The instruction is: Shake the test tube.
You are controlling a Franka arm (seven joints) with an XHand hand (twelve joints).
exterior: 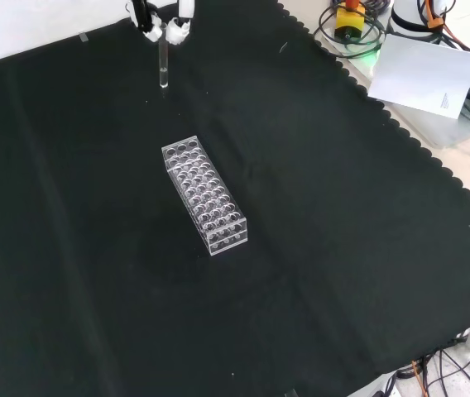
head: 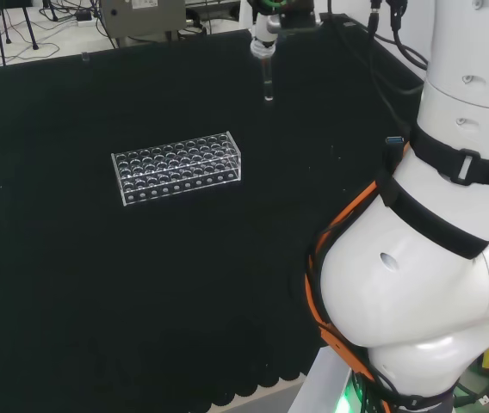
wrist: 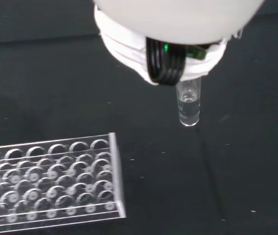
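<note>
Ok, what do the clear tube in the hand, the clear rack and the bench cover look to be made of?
Clear test tube: glass or plastic, glossy; it is see-through with bright glints. Clear rectangular rack with rows of holes: likely acrylic, with shiny see-through walls. Black bench cloth: matte fabric, creased, with a scalloped edge. The hand holds the tube upright.

A test tube [exterior: 163, 66] hangs upright from the hand [exterior: 162, 25] at the front view's top edge, above the cloth [exterior: 342, 248] and clear of it; the rack [exterior: 204, 195] lies on the cloth at the tube's five o'clock, well apart.
</note>
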